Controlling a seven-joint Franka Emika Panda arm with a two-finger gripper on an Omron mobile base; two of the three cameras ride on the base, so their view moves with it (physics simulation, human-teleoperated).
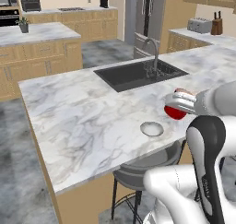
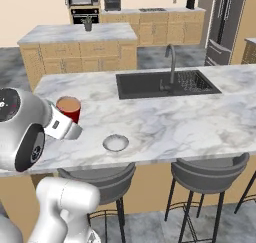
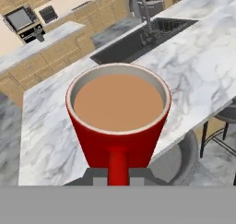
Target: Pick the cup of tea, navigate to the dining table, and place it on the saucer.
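Tea, milky brown, fills the glossy red cup point(image 3: 118, 126) almost to its pale inner rim, its handle turned toward the gripper point(image 3: 118, 176), which is clamped on that handle. The cup hangs above the marble table point(image 2: 165, 122), near its front edge. Close beside it on the table, the small grey saucer point(image 2: 115, 143) lies bare.

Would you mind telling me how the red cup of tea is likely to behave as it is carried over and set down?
The cup of tea looks rigid and glossy, so probably slippery. It is filled nearly to its rim, so tilting would likely spill tea. The gripper is shut on its handle alone, so it may swing. The saucer is small, so an off-centre landing could tip it.
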